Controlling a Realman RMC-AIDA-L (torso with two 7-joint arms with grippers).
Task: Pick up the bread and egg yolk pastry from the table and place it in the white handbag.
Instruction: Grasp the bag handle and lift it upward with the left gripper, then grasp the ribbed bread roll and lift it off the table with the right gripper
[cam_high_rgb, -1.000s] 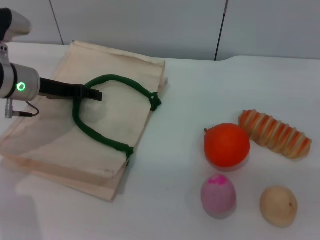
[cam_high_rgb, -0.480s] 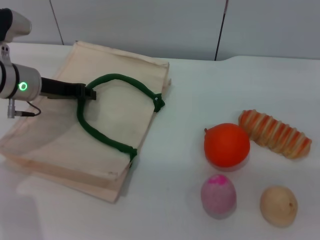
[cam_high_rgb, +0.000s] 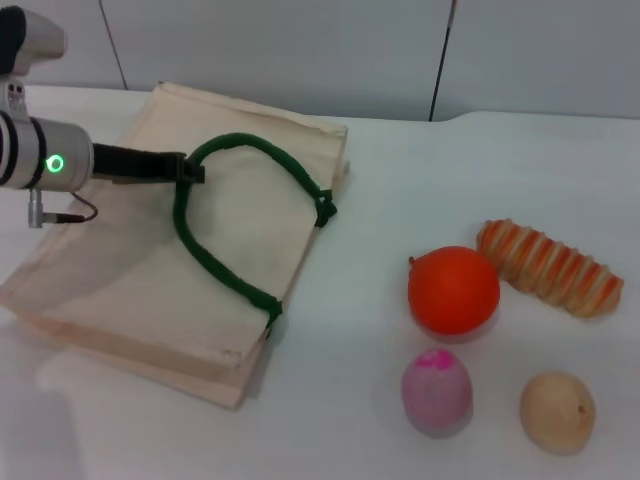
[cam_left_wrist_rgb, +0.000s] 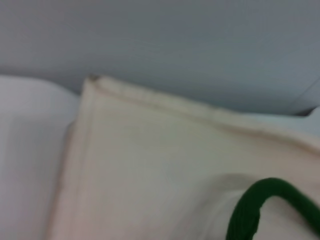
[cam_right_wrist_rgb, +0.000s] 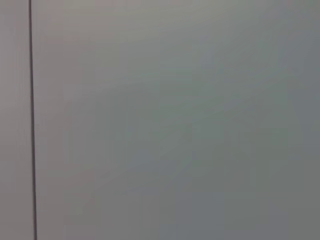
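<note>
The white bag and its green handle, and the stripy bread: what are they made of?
The white handbag looks like matte woven cloth: it lies soft, with stitched edges. Its green handle seems to be fuzzy rope, bending in a loop where the left gripper holds it. The bread looks like smooth moulded plastic or foam; which one is unclear.

orange ball (cam_high_rgb: 453, 290): lower right of frame, resting on table, small stem nub at its upper left.
pink-topped egg (cam_high_rgb: 436, 391): just below orange ball, near bottom edge.
table (cam_high_rgb: 400, 180): white surface.
wall (cam_high_rgb: 300, 50): grey panels, dark vertical seams.
</note>
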